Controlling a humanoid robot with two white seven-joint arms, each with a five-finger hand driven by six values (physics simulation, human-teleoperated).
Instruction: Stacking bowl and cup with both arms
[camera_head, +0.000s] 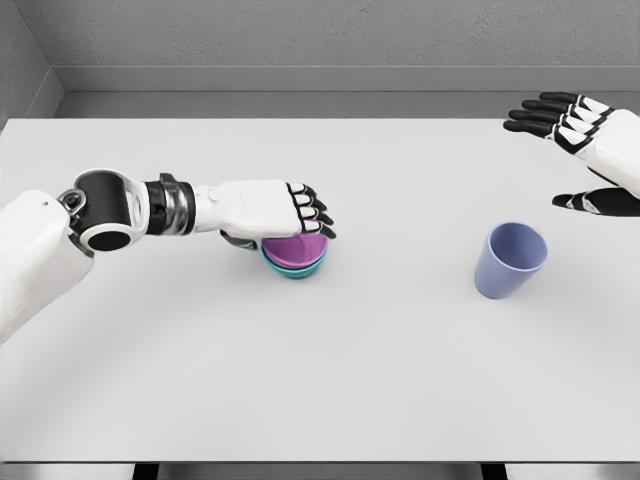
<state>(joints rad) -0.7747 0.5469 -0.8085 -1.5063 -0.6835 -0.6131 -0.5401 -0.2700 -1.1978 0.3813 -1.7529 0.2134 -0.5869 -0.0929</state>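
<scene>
Bowls (296, 256), 1 purple nested in 1 teal, are seen left of the desk's (330, 380) middle, covered from above by the left robot hand (290, 212), whose fingers are extended to the right; a firm grasp cannot be confirmed. The blue cup (510, 260) is stood upright, well apart to the right. The right robot hand (585, 150) is held spread above the desk's right edge, grasping nothing. A slip is judged possible if the bowls are lifted by the rim alone, since the nested pair could tilt or separate. The cup could be toppled by a sideways approach.
</scene>
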